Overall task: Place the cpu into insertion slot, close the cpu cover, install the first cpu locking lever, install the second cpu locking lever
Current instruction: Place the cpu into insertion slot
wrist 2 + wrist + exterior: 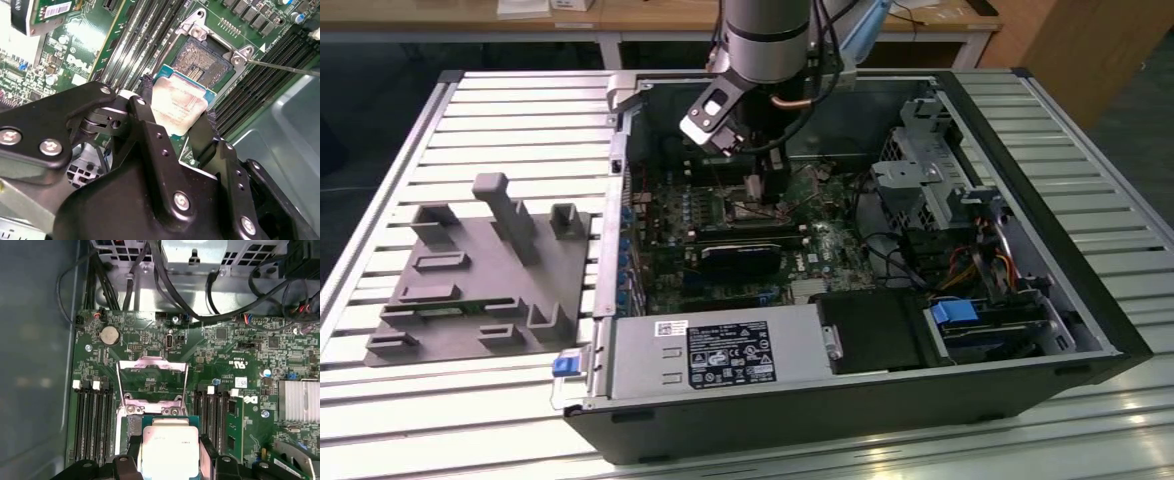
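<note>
My gripper is shut on the cpu, a flat square chip with a silvery top, its fingers pressing on two opposite edges. The chip hangs just above the green board, beside and partly over the insertion slot, whose dark pin field lies bare. In the first wrist view the cpu hides most of the insertion slot. Beyond it the cpu cover, a thin metal frame, is swung open. A thin lever rod sticks out from one socket corner. In the exterior view the gripper reaches down into the open computer case.
Long black memory slots flank the socket on both sides. Black cables and a drive cage crowd the case's right side. A power supply fills the near wall. A grey fixture sits on the slatted table at the exterior view's left.
</note>
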You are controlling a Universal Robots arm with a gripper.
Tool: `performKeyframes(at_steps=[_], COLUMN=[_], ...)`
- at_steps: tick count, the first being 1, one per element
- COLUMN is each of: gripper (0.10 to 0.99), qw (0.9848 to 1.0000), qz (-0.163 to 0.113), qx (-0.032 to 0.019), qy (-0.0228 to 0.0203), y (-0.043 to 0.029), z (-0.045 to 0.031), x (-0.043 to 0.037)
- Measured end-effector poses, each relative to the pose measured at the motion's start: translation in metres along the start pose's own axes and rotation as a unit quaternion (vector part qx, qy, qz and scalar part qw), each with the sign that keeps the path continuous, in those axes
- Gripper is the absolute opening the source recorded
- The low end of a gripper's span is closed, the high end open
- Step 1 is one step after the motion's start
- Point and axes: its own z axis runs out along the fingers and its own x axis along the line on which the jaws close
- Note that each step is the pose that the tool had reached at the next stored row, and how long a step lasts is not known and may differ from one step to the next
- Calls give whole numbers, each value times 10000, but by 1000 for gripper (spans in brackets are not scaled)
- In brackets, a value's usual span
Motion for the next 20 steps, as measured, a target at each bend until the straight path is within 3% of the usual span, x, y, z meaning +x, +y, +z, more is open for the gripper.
performKeyframes(at_steps=[20], gripper=[533], qw=[10000], qz=[1], qx=[2], qy=[2], y=[-87], z=[232], x=[122])
